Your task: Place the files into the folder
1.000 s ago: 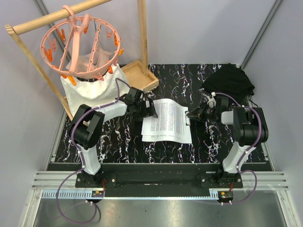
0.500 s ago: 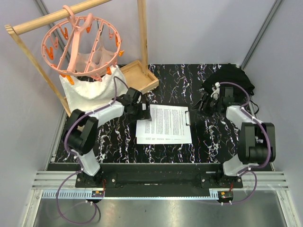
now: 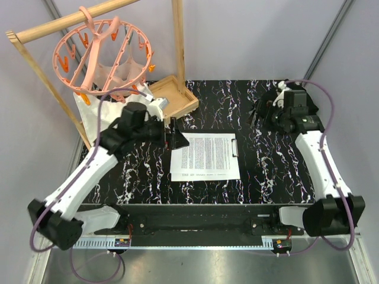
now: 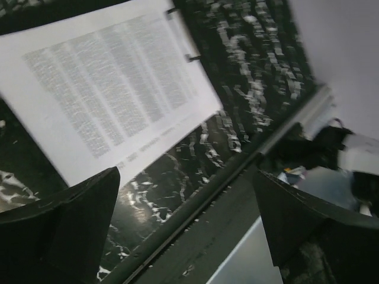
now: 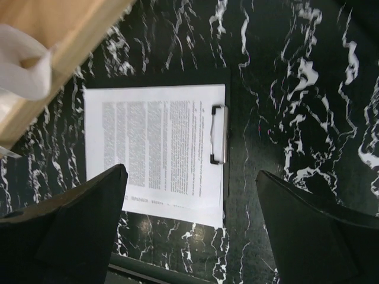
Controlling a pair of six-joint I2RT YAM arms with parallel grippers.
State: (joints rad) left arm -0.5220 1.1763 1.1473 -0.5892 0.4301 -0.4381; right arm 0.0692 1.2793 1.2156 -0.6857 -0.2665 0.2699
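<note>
My left end effector (image 3: 175,138) and right end effector (image 3: 258,112) gape empty, since the white text-printed paper sheets (image 3: 206,155) look clipped onto the flat matte black folder (image 5: 219,135) mid-frame.

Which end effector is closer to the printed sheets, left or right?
Left. The left end effector sits right at the far-left corner of the files; the right end effector is well off, past the clip, toward the far right.

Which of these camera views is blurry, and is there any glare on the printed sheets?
Left wrist view: motion-blurred and tilted, the text on the files smears into grey streaks. Right wrist view: sharp, with the silver clip and the lines of text clearly separated. Top external view: in focus and evenly lit, soft shadows only, no glare on the files.
</note>
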